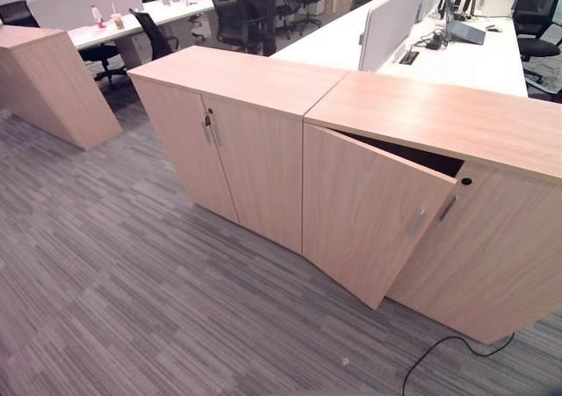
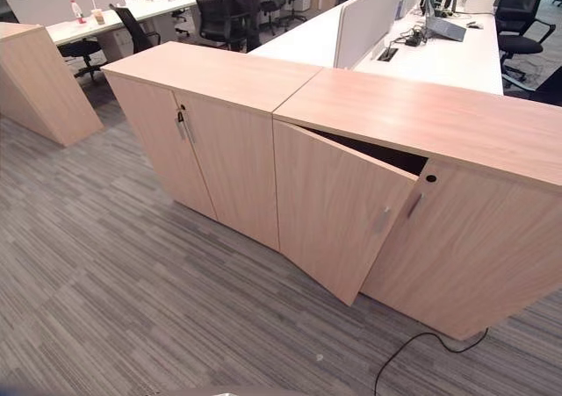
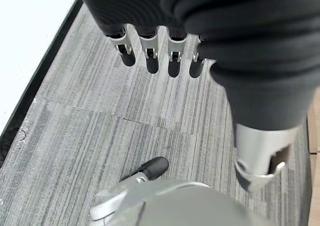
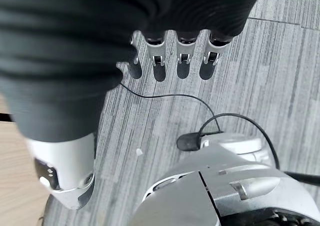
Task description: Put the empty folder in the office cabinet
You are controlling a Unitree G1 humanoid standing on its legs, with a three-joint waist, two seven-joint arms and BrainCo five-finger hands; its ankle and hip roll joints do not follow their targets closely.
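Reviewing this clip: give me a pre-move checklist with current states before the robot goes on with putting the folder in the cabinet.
1. Cabinet door open: ok, it stands ajar, its handle edge swung out from the cabinet front.
2. Door open wide enough for a folder: cannot tell; the gap at the top is narrow and dark.
3. Folder in hand: not ok; the left hand and the right hand hang over the carpet with straight fingers, holding nothing.
4. Room inside the cabinet: cannot tell, the interior is hidden.
5. Neighbouring cabinet: ok, both doors closed, out of the way.
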